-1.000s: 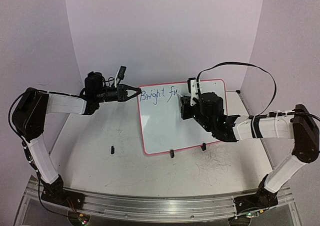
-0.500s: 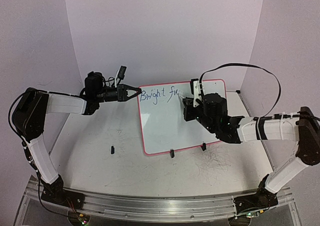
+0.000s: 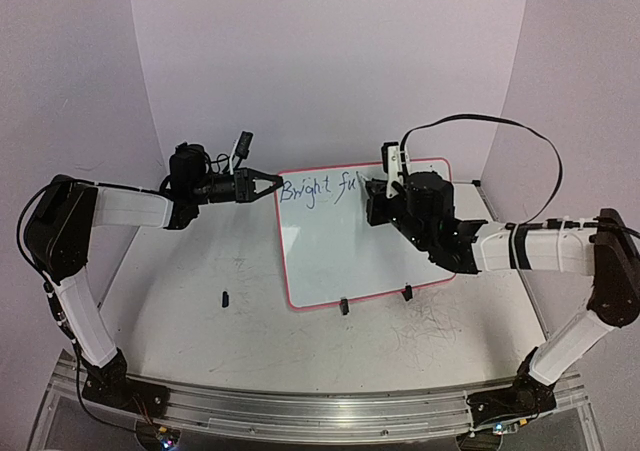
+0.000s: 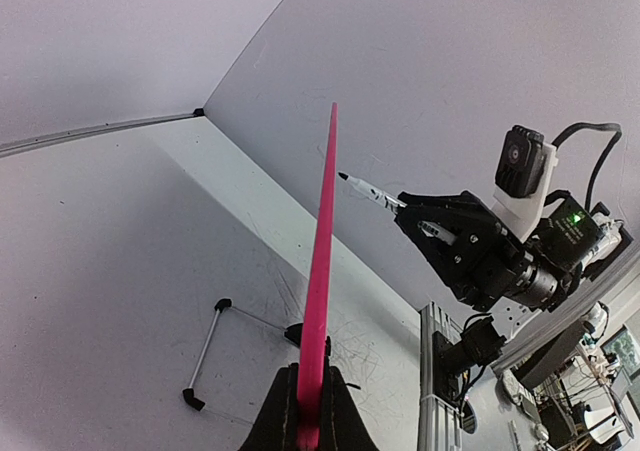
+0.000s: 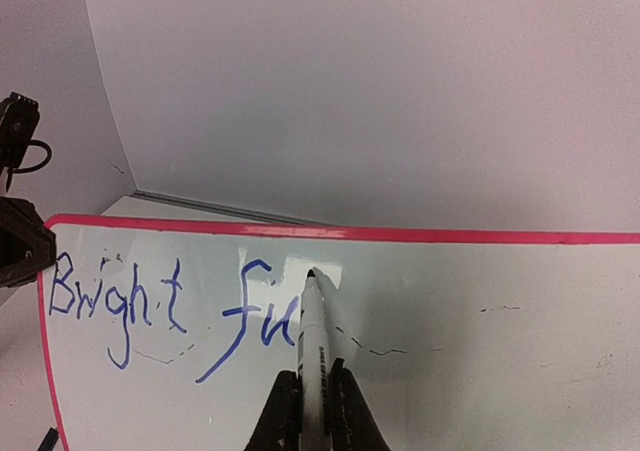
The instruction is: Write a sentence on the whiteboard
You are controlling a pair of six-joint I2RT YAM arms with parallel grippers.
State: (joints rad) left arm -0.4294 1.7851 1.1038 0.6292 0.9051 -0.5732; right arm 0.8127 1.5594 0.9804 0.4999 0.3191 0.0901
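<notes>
The whiteboard (image 3: 330, 261) (image 5: 500, 371) sits mid-table, a flat white rectangle with a thin red-pink rim, rounded corners and two small black clip feet on its 6 o'clock edge. It is turned slightly, so that its far edge runs nearly toward 3 o'clock. The left gripper (image 3: 272, 184) pinches its rim at about 10 o'clock. The sentence (image 3: 318, 189) (image 5: 180, 311) is unfinished: thin blue handwriting reads "Bright fu", starting at the board's 11 o'clock corner and running along the far edge toward 3 o'clock. The marker (image 5: 315, 341) tip touches the board just after the "u".
</notes>
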